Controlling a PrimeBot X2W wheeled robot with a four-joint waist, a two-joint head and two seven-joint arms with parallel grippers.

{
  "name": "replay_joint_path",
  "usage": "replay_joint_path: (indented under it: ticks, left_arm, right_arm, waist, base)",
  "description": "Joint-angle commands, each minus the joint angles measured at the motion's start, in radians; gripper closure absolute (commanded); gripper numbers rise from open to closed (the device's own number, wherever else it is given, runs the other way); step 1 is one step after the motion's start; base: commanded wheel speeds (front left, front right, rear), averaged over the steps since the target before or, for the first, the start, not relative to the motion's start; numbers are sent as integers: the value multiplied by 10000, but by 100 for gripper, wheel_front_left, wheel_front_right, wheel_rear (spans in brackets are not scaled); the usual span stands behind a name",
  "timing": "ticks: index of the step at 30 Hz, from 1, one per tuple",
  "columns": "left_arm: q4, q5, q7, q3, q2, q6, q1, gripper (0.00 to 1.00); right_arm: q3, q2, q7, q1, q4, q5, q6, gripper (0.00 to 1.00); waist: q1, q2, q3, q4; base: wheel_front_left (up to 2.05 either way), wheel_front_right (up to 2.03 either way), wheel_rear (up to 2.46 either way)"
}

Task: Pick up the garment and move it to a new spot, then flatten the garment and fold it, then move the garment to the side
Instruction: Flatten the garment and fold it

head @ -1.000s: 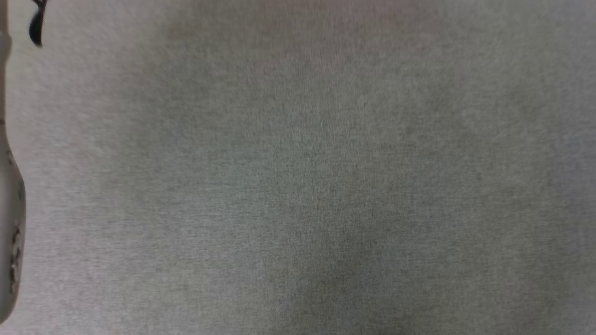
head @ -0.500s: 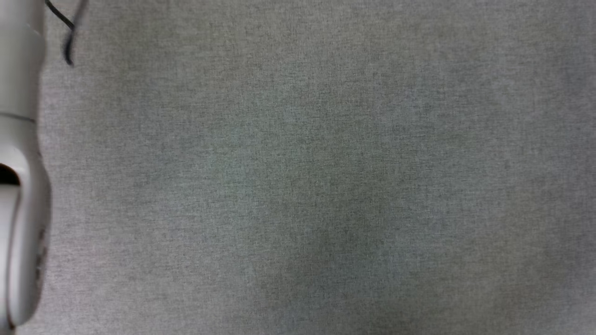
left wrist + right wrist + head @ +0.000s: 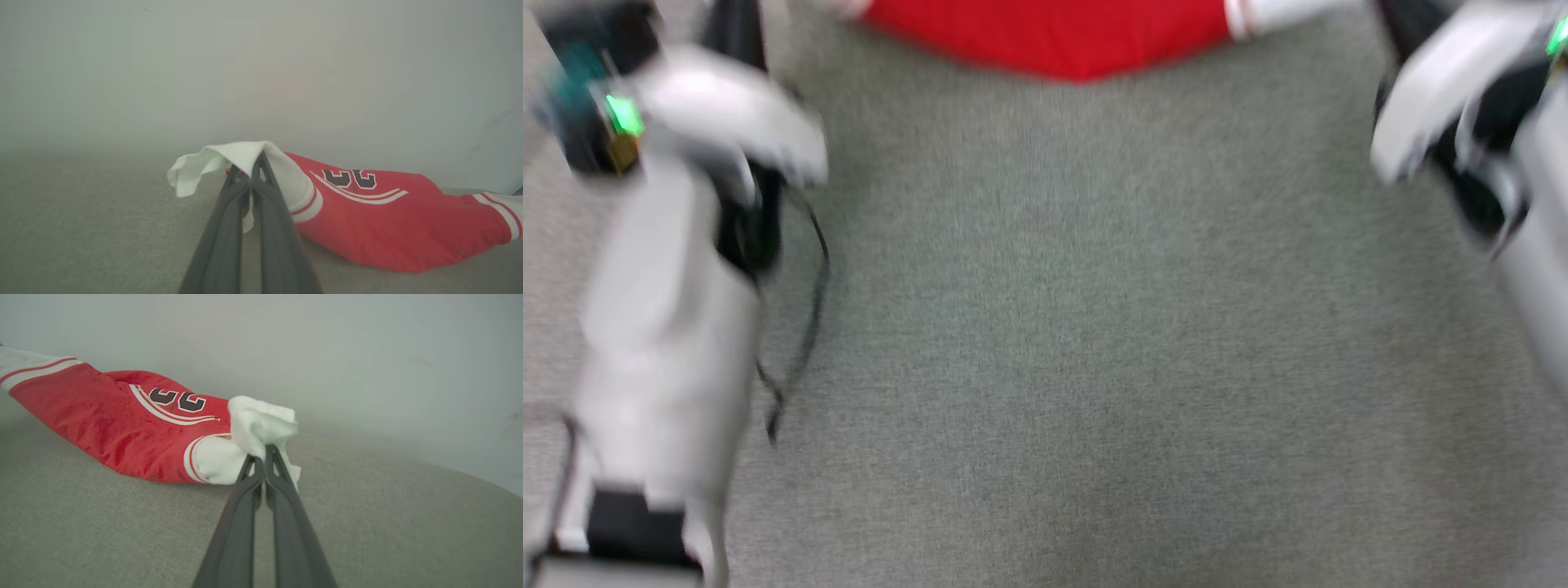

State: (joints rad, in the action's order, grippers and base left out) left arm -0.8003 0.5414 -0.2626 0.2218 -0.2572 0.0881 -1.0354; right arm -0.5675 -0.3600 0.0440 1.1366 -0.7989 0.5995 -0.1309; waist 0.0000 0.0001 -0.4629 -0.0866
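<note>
The garment (image 3: 1054, 37) is a red jersey with white sleeves, and it shows blurred at the top of the head view. In the left wrist view my left gripper (image 3: 250, 161) is shut on one white sleeve, lowering it toward the grey surface. The red body (image 3: 380, 220) with its black number sags to the right. In the right wrist view my right gripper (image 3: 261, 451) is shut on the other white sleeve (image 3: 261, 420), and the red body (image 3: 122, 424) stretches away to the left. Both pale forearms, the left forearm (image 3: 662, 343) and the right forearm (image 3: 1535, 245), frame the head view.
A grey cloth-covered surface (image 3: 1078, 327) spreads under everything. A thin black cable (image 3: 805, 327) hangs beside the left forearm. A plain pale wall (image 3: 261, 61) stands behind the surface in both wrist views.
The head camera has moved. Before, it showed grey cloth and a pale forearm at the left edge; now both arms and the garment's red edge are in it.
</note>
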Motion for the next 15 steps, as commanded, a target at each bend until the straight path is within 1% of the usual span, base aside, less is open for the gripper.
replay_joint_path:
  ticks: [1,5,9,11,15]
  left_arm:
    - [504,10,-27,-120,6,-74,1021,100]
    - [1727,67,-26,-338,112,-337,3650,100]
    - [2887,100,65,-265,89,-676,5874,100]
    - [3419,191,300,-237,27,-843,6886,100]
    - [4546,277,745,-250,-118,-1320,8730,100]
  right_arm:
    - [-41,-236,-11,-886,356,139,5,100]
    - [101,-571,-316,-3067,1112,358,3,100]
    - [683,-783,-670,-5158,1912,465,5,100]
    - [1036,-817,-842,-6185,2341,275,3,100]
    - [1921,-596,-1493,-8272,3213,-34,5,100]
  waist:
    - [0,-1,1080,-30]
    - [0,-1,1975,-36]
    - [0,-1,2699,44]
    - [0,-1,3022,75]
    - [0,-1,3678,123]
  base:
    - [0,0,0]
    - [0,0,0]
    - [0,0,0]
    - [0,0,0]
    - [0,0,0]
